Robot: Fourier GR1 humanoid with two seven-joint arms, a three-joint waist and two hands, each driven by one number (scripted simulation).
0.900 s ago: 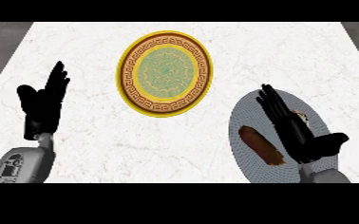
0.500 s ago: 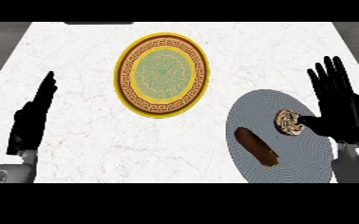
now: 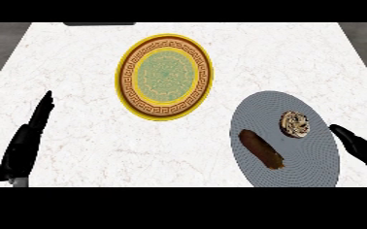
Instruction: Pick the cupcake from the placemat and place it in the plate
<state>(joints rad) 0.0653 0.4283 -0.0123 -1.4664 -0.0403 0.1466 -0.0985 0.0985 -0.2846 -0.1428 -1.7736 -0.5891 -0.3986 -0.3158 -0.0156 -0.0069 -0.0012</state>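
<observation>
Marble counter (image 3: 79,77), cupcake (image 3: 295,124) on placemat (image 3: 301,165)

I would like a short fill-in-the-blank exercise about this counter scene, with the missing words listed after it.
1. The cupcake lies on the grey round ____.
2. The brown oblong item lies to the ____ of the cupcake in the view.
3. The plate has a rim coloured ____.
4. Of the two hands, the ____ one is nearer the cupcake.

Missing words: placemat; left; yellow; right
</observation>
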